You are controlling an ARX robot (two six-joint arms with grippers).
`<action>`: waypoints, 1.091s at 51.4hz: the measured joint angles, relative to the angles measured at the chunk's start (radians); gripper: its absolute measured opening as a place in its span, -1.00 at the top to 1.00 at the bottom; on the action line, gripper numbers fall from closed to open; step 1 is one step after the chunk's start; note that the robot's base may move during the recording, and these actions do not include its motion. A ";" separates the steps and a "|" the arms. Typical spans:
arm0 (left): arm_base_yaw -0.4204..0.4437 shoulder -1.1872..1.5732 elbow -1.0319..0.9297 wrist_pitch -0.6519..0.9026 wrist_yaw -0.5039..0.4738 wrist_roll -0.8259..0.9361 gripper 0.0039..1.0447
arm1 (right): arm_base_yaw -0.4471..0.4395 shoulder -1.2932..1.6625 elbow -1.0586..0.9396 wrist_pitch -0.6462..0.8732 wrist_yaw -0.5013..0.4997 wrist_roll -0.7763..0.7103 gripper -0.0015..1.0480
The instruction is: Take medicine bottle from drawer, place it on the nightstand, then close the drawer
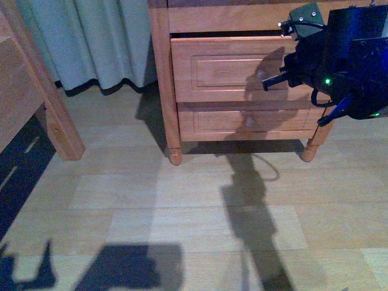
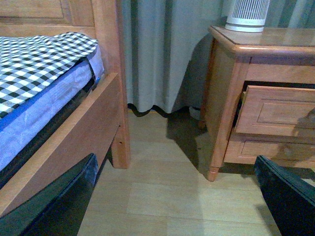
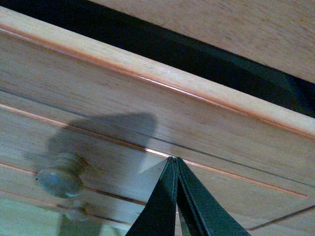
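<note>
Upper drawer [image 1: 233,70]: orange-brown wood, recessed panel front, round wooden knob [image 3: 60,177], standing slightly pulled out of the nightstand [image 2: 231,98]; medicine bottle not visible. Right gripper [image 3: 174,160]: dark jaws pressed together, tips at the drawer front, beside the knob. Left gripper: dark jaws spread, over pale plank floor [image 2: 167,196]; white ribbed cylinder device [image 2: 247,14] on glossy top, checked bedding [image 2: 34,59], grey curtain [image 2: 162,49].
</note>
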 joint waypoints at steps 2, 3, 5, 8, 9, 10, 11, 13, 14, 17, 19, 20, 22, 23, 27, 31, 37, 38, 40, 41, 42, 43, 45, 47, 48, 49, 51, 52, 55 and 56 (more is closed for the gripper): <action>0.000 0.000 0.000 0.000 0.000 0.000 -0.88 | -0.004 0.010 0.022 -0.012 -0.006 -0.003 0.94; 0.000 0.000 0.000 0.000 0.000 0.000 -0.88 | -0.004 0.013 0.028 -0.016 -0.007 -0.003 0.94; 0.000 0.000 0.000 0.000 0.000 0.000 -0.88 | -0.007 0.019 0.044 -0.024 -0.010 -0.006 0.94; 0.000 0.000 0.000 0.000 0.000 0.000 -0.88 | -0.014 0.034 0.084 -0.050 -0.014 -0.018 0.94; 0.000 0.000 0.000 0.000 0.000 0.000 -0.88 | -0.016 0.037 0.095 -0.057 -0.016 -0.019 0.94; 0.000 0.000 0.000 0.000 0.000 0.000 -0.88 | -0.017 0.039 0.100 -0.061 -0.017 -0.021 0.94; 0.000 0.000 0.000 0.000 0.000 0.000 -0.88 | -0.019 0.044 0.116 -0.071 -0.018 -0.022 0.94; 0.000 0.000 0.000 0.000 0.000 0.000 -0.88 | -0.023 0.048 0.135 -0.088 -0.023 -0.024 0.94; 0.000 0.000 0.000 0.000 0.000 0.000 -0.88 | -0.023 0.052 0.147 -0.095 -0.024 -0.025 0.94; 0.000 0.000 0.000 0.000 0.000 0.000 -0.88 | -0.024 0.058 0.164 -0.107 -0.026 -0.026 0.94; 0.000 0.000 0.000 0.000 0.000 0.000 -0.88 | -0.024 0.061 0.171 -0.114 -0.027 -0.029 0.94; 0.000 0.000 0.000 0.000 0.000 0.000 -0.88 | -0.024 0.061 0.173 -0.116 -0.028 -0.029 0.94; 0.000 0.000 0.000 0.000 0.000 0.000 -0.88 | -0.025 0.062 0.179 -0.122 -0.031 -0.033 0.94; 0.000 0.000 0.000 0.000 0.000 0.000 -0.88 | -0.025 0.063 0.181 -0.124 -0.033 -0.035 0.94; 0.000 0.000 0.000 0.000 0.000 0.000 -0.88 | -0.027 0.066 0.190 -0.132 -0.039 -0.040 0.94; 0.000 0.000 0.000 0.000 0.000 0.000 -0.88 | -0.030 0.066 0.195 -0.140 -0.045 -0.039 0.94; 0.000 0.000 0.000 0.000 0.000 0.000 -0.88 | -0.031 0.066 0.191 -0.140 -0.043 -0.009 0.94; 0.000 0.000 0.000 0.000 0.000 0.000 -0.88 | -0.031 0.064 0.189 -0.140 -0.043 0.001 0.94; 0.000 0.000 0.000 0.000 0.000 0.000 -0.88 | -0.032 0.054 0.176 -0.140 -0.040 0.025 0.94; 0.000 0.000 0.000 0.000 0.000 0.000 -0.88 | -0.032 0.051 0.171 -0.140 -0.037 0.032 0.94; 0.000 0.000 0.000 0.000 0.000 0.000 -0.88 | -0.032 0.044 0.159 -0.140 -0.031 0.050 0.94; 0.000 0.000 0.000 0.000 0.000 0.000 -0.88 | -0.034 0.034 0.141 -0.140 -0.031 0.066 0.94; 0.000 0.000 0.000 0.000 0.000 0.000 -0.88 | -0.035 0.009 0.099 -0.140 -0.032 0.097 0.94; 0.000 0.000 0.000 0.000 0.000 0.000 -0.88 | -0.035 -0.031 0.038 -0.142 -0.032 0.137 0.94; 0.000 0.000 0.000 0.000 0.000 0.000 -0.88 | -0.035 -0.051 0.013 -0.146 -0.034 0.160 0.94; 0.000 0.000 0.000 0.000 0.000 0.000 -0.88 | -0.034 -0.084 -0.026 -0.153 -0.041 0.189 0.94; 0.000 0.000 0.000 0.000 0.000 0.000 -0.88 | -0.033 -0.144 -0.089 -0.169 -0.048 0.233 0.94; 0.000 0.000 0.000 0.000 0.000 0.000 -0.88 | -0.031 -0.186 -0.126 -0.185 -0.052 0.270 0.94; 0.000 0.000 0.000 0.000 0.000 0.000 -0.88 | -0.024 -0.279 -0.199 -0.220 -0.072 0.330 0.94; 0.000 0.000 0.000 0.000 0.000 0.000 -0.88 | -0.022 -0.312 -0.223 -0.235 -0.077 0.343 0.94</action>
